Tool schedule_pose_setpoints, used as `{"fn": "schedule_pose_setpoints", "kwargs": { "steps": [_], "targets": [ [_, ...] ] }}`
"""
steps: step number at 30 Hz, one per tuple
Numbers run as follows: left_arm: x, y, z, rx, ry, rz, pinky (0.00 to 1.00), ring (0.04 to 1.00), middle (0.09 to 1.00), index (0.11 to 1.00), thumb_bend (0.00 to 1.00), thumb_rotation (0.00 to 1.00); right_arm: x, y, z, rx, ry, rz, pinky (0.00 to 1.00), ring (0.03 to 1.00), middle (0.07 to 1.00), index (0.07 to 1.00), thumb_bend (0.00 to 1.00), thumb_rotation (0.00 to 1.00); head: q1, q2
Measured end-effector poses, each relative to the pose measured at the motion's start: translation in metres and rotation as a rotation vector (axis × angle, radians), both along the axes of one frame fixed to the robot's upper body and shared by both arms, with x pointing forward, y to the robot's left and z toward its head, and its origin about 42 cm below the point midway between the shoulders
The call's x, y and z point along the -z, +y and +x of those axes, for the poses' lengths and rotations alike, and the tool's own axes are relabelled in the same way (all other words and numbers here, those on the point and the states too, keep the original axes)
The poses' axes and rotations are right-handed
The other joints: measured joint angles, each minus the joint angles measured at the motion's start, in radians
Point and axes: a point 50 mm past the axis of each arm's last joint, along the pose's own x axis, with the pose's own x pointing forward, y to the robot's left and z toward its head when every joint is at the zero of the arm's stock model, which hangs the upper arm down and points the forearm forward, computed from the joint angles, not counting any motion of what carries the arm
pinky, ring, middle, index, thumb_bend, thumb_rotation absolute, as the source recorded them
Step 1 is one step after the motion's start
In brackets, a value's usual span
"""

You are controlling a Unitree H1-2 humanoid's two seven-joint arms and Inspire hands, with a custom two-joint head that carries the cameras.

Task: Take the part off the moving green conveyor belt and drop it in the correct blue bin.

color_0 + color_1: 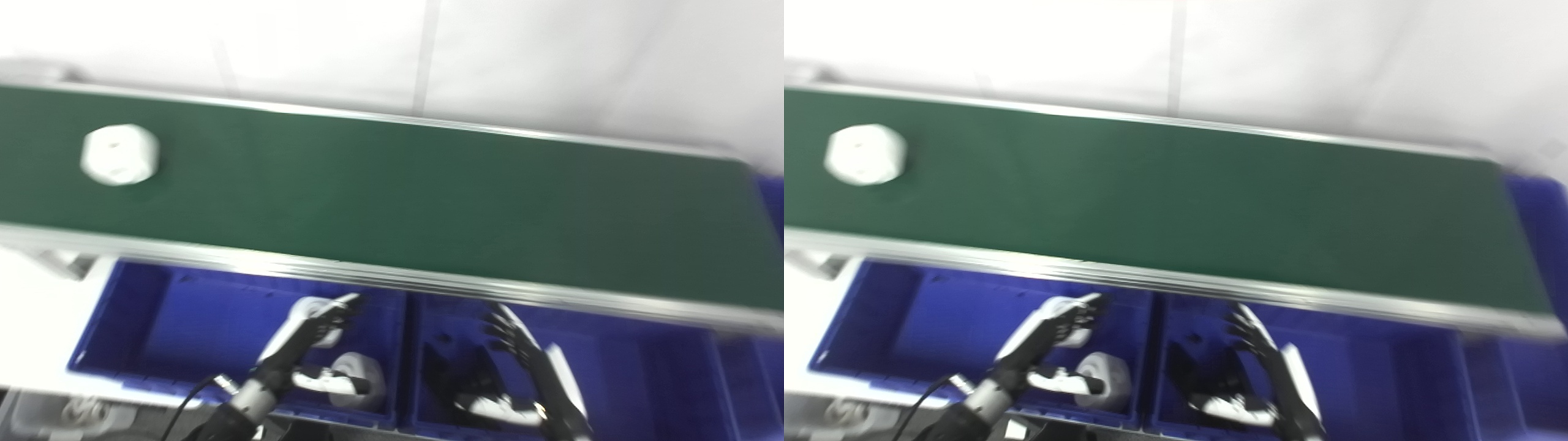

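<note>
A white many-sided part (pixel 120 154) lies on the green conveyor belt (pixel 398 196) at its far left; it also shows in the right eye view (pixel 865 154). My left hand (pixel 306 343) is open and empty, hovering over the left blue bin (pixel 141 318). My right hand (pixel 527 367) is open and empty over the middle blue bin (pixel 637 373). Both hands are below the belt's near rail and far from the part. The picture is blurred.
Two white parts (pixel 361 380) lie in the left bin near my left hand. A third blue bin (pixel 747 380) stands at the right, and another blue bin edge (pixel 773 196) shows past the belt's right end. A white wall is behind the belt.
</note>
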Motion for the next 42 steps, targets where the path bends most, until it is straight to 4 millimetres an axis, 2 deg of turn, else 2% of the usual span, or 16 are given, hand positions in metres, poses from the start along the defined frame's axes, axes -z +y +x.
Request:
{"fn": "schedule_pose_setpoints", "kwargs": {
  "steps": [1, 3, 8, 12, 20, 22, 24, 26, 28, 30, 33, 42],
  "targets": [
    [0.001, -0.003, 0.0, 0.0, 0.0, -0.003, 0.83, 0.882, 0.912, 0.872, 0.87, 0.37, 0.002, -0.003, -0.001, 0.002, 0.007, -0.003, 0.81, 0.875, 0.911, 0.959, 0.86, 0.31, 0.026, -0.023],
    [0.003, -0.008, -0.001, -0.001, 0.007, -0.008, 0.82, 0.871, 0.907, 0.867, 0.87, 0.35, 0.007, -0.007, -0.002, 0.008, 0.024, -0.007, 0.82, 0.884, 0.915, 0.966, 0.86, 0.31, 0.034, -0.043],
    [0.004, -0.014, 0.0, 0.006, 0.006, -0.008, 0.81, 0.864, 0.898, 0.862, 0.88, 0.34, 0.01, -0.007, 0.0, 0.0, 0.03, -0.007, 0.79, 0.875, 0.91, 0.964, 0.88, 0.32, 0.018, -0.06],
    [0.007, -0.014, 0.002, -0.006, -0.007, 0.017, 0.77, 0.843, 0.883, 0.851, 0.9, 0.36, 0.01, -0.007, 0.0, -0.003, 0.018, -0.006, 0.78, 0.863, 0.901, 0.953, 0.89, 0.29, -0.004, -0.074],
    [0.01, -0.01, 0.0, -0.002, 0.002, 0.032, 0.77, 0.844, 0.888, 0.855, 0.9, 0.37, 0.015, -0.004, 0.0, -0.015, -0.003, -0.031, 0.74, 0.834, 0.878, 0.935, 0.9, 0.29, -0.035, -0.089],
    [0.011, -0.011, 0.0, -0.006, -0.005, 0.042, 0.76, 0.837, 0.883, 0.853, 0.89, 0.37, 0.016, -0.004, 0.002, -0.014, -0.006, -0.03, 0.73, 0.827, 0.87, 0.932, 0.9, 0.28, -0.037, -0.103],
    [0.012, -0.014, 0.001, 0.001, -0.011, 0.048, 0.76, 0.834, 0.879, 0.848, 0.89, 0.36, 0.017, -0.004, 0.003, -0.016, -0.003, -0.029, 0.72, 0.818, 0.866, 0.93, 0.9, 0.27, -0.044, -0.139],
    [0.013, -0.015, 0.003, 0.003, -0.014, 0.053, 0.75, 0.832, 0.877, 0.845, 0.89, 0.36, 0.02, -0.003, 0.004, -0.017, 0.004, -0.03, 0.71, 0.813, 0.865, 0.927, 0.9, 0.27, -0.044, -0.14],
    [0.015, -0.015, 0.003, -0.001, -0.012, 0.061, 0.75, 0.83, 0.873, 0.84, 0.89, 0.36, 0.021, -0.002, 0.004, -0.015, 0.004, -0.034, 0.7, 0.806, 0.858, 0.923, 0.9, 0.28, -0.048, -0.172],
    [0.016, -0.014, 0.002, -0.006, -0.011, 0.068, 0.75, 0.827, 0.867, 0.835, 0.89, 0.36, 0.021, -0.001, 0.004, -0.009, 0.003, -0.038, 0.72, 0.818, 0.862, 0.921, 0.9, 0.27, -0.048, -0.172],
    [0.02, -0.011, 0.001, -0.008, -0.002, 0.083, 0.75, 0.827, 0.865, 0.832, 0.9, 0.37, 0.024, -0.001, 0.003, -0.007, 0.012, -0.035, 0.74, 0.826, 0.86, 0.916, 0.9, 0.27, -0.055, -0.207],
    [0.022, -0.005, 0.003, -0.008, 0.01, 0.09, 0.75, 0.826, 0.861, 0.824, 0.9, 0.37, 0.028, 0.002, 0.001, -0.001, 0.023, -0.037, 0.71, 0.804, 0.845, 0.903, 0.9, 0.26, -0.069, -0.229]
  ]
}}
